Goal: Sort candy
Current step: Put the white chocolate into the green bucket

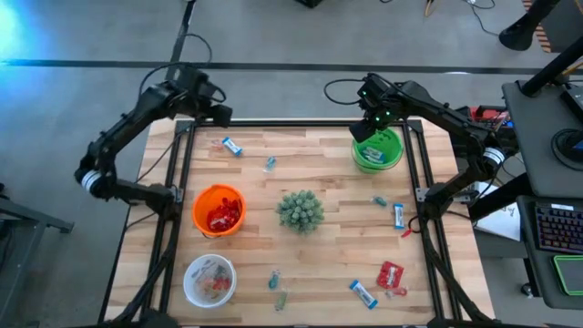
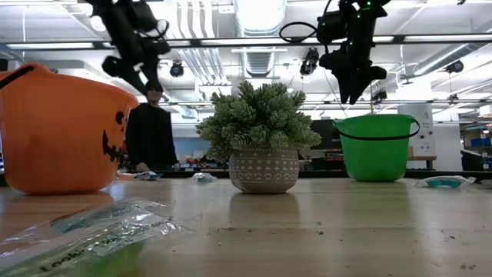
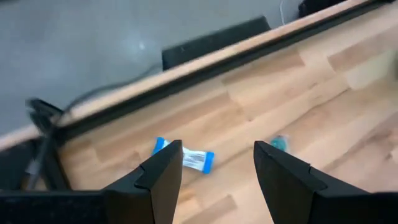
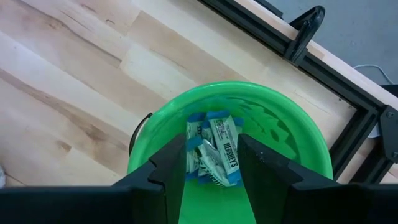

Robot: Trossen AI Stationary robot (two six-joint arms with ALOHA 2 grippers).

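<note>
Candy is partly sorted, as far as you can see. Blue-and-white bars (image 4: pixel 214 152) already lie in the green bucket (image 1: pixel 377 150), red packets (image 1: pixel 221 217) fill the orange bucket (image 1: pixel 218 210), and a few pieces sit in the white bowl (image 1: pixel 209 280). Loose pieces are left on the table (image 1: pixel 319 164): a blue-and-white bar (image 1: pixel 231 146) near the far left corner, a small teal piece (image 1: pixel 270 164) beside it, another bar (image 1: pixel 398 215) and teal piece right of the potted plant (image 1: pixel 300 210), and a red packet (image 1: pixel 390 274) with a bar (image 1: pixel 363 292) near the front edge.

The bar by the left arm lies flat, with its long axis running diagonally across the planks.

Your right gripper (image 4: pixel 208 168) hangs just above the green bucket, fingers partly apart with nothing between them, so I judge a bar has just gone in. Your left gripper (image 3: pixel 214 165) hovers above the far-left bar, fingers partly apart and empty. That bar looks like your next pick.
</note>
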